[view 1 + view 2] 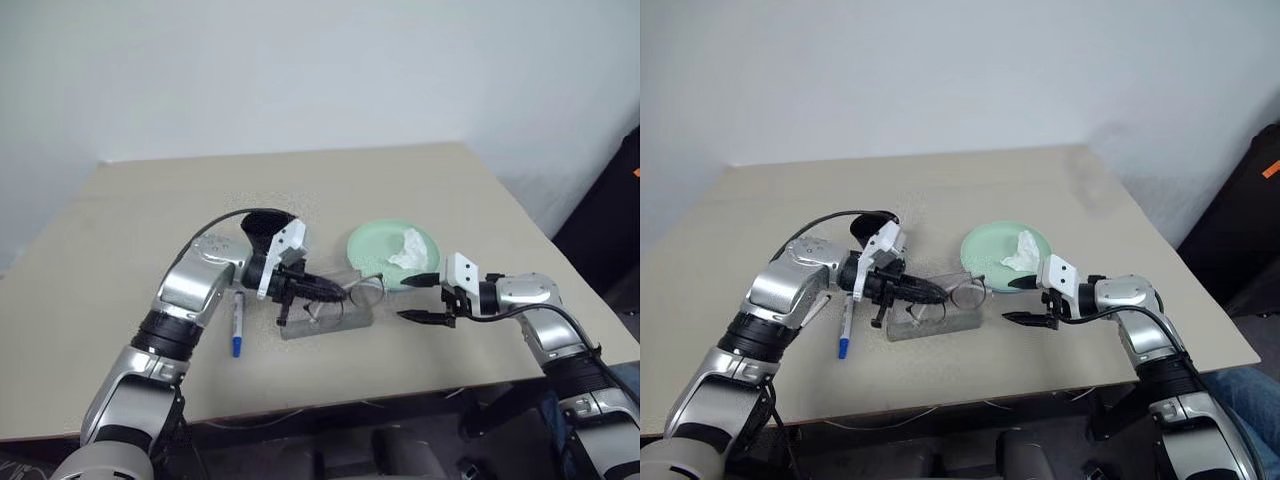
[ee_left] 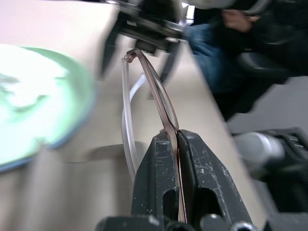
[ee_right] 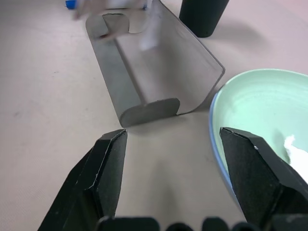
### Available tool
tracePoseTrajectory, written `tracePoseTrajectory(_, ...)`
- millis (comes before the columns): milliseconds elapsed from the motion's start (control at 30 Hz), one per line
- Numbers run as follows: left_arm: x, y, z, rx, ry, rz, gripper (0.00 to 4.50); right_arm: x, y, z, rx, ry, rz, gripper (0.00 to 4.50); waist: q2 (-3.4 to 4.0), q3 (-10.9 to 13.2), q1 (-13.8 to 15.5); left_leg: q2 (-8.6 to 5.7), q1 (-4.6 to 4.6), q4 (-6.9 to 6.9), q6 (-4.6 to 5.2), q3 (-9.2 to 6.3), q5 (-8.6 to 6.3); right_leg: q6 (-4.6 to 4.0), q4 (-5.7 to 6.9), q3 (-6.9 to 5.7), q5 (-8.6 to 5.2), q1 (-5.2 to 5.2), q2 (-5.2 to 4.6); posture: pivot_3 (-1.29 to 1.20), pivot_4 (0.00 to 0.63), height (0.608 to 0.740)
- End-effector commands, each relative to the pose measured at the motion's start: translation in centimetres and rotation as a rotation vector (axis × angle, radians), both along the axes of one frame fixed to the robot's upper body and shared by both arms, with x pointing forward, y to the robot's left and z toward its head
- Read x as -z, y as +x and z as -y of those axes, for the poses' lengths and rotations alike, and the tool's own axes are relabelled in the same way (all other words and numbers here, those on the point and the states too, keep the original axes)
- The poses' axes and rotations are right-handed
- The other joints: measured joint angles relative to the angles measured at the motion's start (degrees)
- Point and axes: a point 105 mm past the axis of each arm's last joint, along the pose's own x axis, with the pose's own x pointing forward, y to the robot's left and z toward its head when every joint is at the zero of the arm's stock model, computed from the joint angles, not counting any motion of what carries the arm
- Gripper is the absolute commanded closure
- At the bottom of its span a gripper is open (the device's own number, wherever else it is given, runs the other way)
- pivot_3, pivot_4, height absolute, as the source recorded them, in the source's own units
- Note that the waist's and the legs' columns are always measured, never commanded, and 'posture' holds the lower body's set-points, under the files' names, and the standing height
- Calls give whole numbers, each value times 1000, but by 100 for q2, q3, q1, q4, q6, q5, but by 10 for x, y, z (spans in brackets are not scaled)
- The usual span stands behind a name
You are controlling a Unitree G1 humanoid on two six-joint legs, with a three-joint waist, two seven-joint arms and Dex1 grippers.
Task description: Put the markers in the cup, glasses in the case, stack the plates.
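Observation:
My left gripper [image 1: 335, 292] is shut on one temple arm of the thin-framed glasses [image 1: 366, 291], close up at the glasses [image 2: 153, 91]. It holds them just above the right end of the open grey case [image 1: 325, 320]. A white marker with a blue cap [image 1: 238, 322] lies on the table left of the case. The black cup [image 1: 262, 226] stands behind my left wrist. The mint green plate [image 1: 380, 243] sits right of the case with a light blue rim [image 3: 217, 139] under its edge. My right gripper [image 1: 424, 300] hangs open right of the case, at the plate's front edge.
A crumpled white tissue [image 1: 408, 250] lies in the green plate. The beige table [image 1: 150, 220] has bare room at the back and left. Its front edge runs just below the case. A dark object stands off the table at the far right.

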Motion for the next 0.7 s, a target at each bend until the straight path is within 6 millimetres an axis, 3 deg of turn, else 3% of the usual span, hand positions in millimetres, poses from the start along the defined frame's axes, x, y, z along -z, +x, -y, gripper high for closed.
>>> tracePoseTrajectory(33, -4, 16, -9, -34, 62, 119, 4353, -14, 7, -3, -3, 23, 61, 1148, 0, 0, -3, 0, 0, 0, 0, 1, 0, 0, 0, 1, 0, 0, 1, 0, 0, 740)
tracePoseTrajectory(333, 32, 20, -10, 36, 199, 166, 4353, -14, 6, -4, 4, 32, 65, 1148, -9, -5, 10, -5, -5, 2, 0, 4, 0, 1, -1, 14, 0, 0, 1, 0, 0, 740)
tracePoseTrajectory(700, 39, 7, -11, 117, 183, -10, 4353, -11, 0, 1, 24, 27, 62, 1148, -14, -5, -3, -4, -6, 3, 1, 5, 0, 1, 1, 16, 1, 0, 2, 0, 0, 740)
